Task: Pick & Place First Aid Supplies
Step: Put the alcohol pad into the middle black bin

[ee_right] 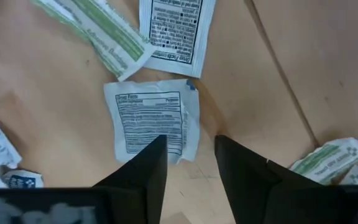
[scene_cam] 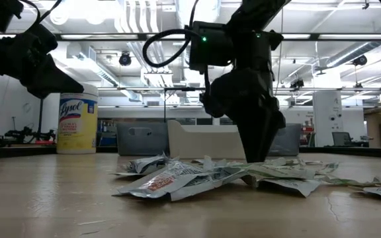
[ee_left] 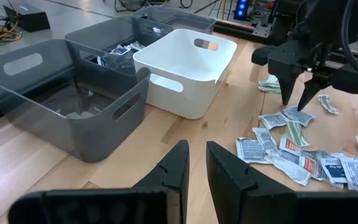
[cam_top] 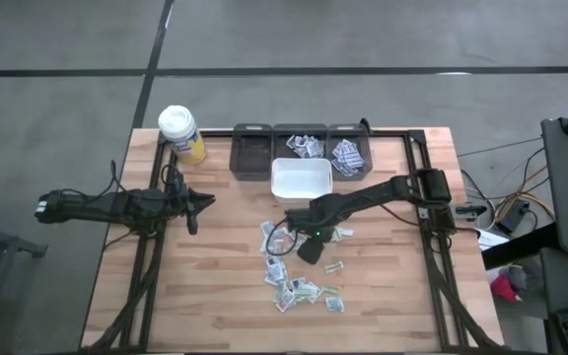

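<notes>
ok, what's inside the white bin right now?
The white bin shows bare inner walls and no packets in the left wrist view; from above its floor looks empty too. The near wall hides part of the floor in the wrist view. Packets lie loose on the table.

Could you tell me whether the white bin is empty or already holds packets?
Empty: the left wrist view shows the white bin's bare inside, with no packets in it.

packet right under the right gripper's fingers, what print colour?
White packet with black text and a small blue corner mark; right wrist view shows it best.
</notes>
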`<control>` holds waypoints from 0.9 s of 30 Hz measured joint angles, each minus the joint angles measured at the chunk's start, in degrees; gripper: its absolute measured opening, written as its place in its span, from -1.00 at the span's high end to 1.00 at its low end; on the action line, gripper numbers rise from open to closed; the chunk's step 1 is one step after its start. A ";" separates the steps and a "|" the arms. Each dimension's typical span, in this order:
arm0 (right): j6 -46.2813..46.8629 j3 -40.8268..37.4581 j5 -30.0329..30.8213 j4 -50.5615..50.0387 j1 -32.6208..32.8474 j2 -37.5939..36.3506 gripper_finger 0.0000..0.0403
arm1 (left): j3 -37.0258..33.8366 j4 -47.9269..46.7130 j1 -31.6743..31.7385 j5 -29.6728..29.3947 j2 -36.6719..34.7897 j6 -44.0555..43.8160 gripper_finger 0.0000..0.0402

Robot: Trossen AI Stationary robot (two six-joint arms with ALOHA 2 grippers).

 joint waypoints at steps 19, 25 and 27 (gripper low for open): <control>-0.27 1.97 7.50 -6.04 2.40 -0.19 0.94 | 0.00 -0.02 0.01 0.01 0.02 -0.02 0.74; -13.46 7.53 0.21 -11.93 2.40 -2.46 0.96 | 0.00 0.00 0.02 0.02 0.02 -0.06 0.74; -19.70 9.36 -3.78 -13.17 2.14 -3.78 0.96 | 0.00 0.03 0.01 0.02 0.02 -0.05 0.74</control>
